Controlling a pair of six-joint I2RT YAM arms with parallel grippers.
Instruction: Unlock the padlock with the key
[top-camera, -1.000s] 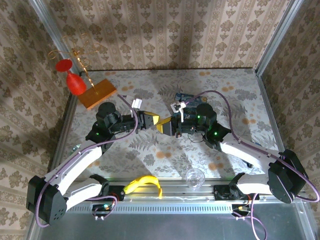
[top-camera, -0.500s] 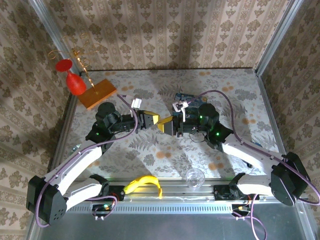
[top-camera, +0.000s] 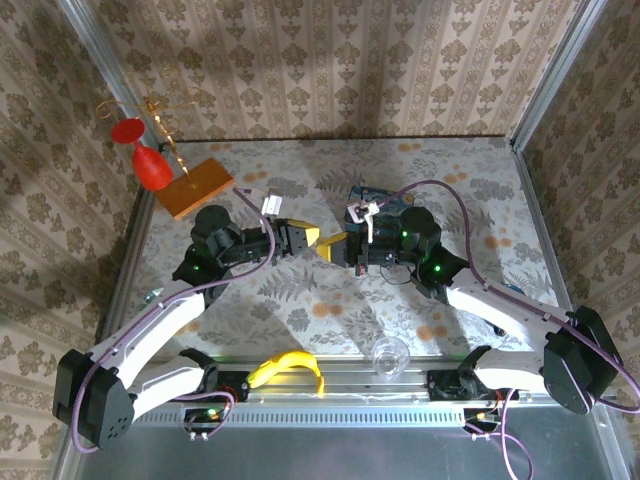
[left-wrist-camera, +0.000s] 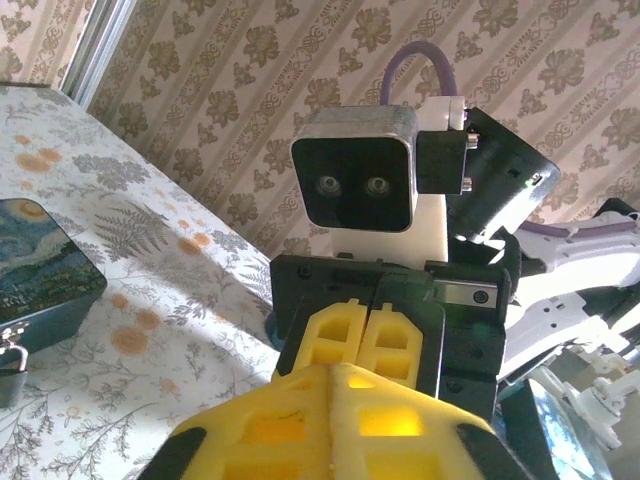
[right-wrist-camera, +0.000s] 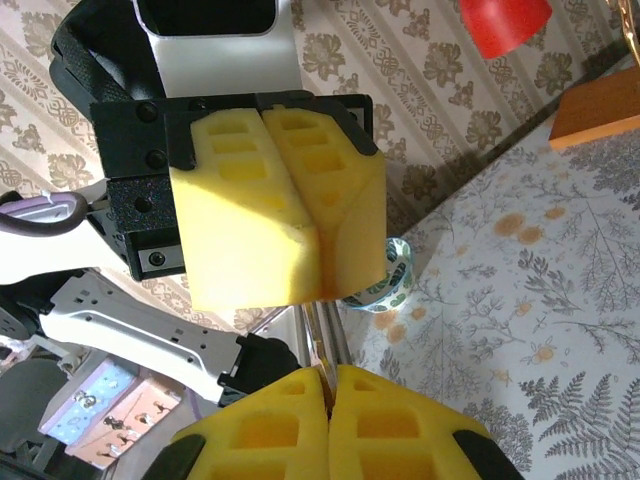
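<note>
The left jaws and right jaws face each other tip to tip, close together above the middle of the bench (top-camera: 300, 305). Each pair's yellow pads (right-wrist-camera: 240, 220) are pressed together, closed. I cannot tell whether anything thin is pinched between them. The padlock (left-wrist-camera: 8, 358) hangs from the blue tin's latch.

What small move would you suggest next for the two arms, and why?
Probably back the right pincer away and turn it towards the padlock: it faces the left pincer tip to tip, both shut, while the padlock hangs untouched on the blue tin.
</note>
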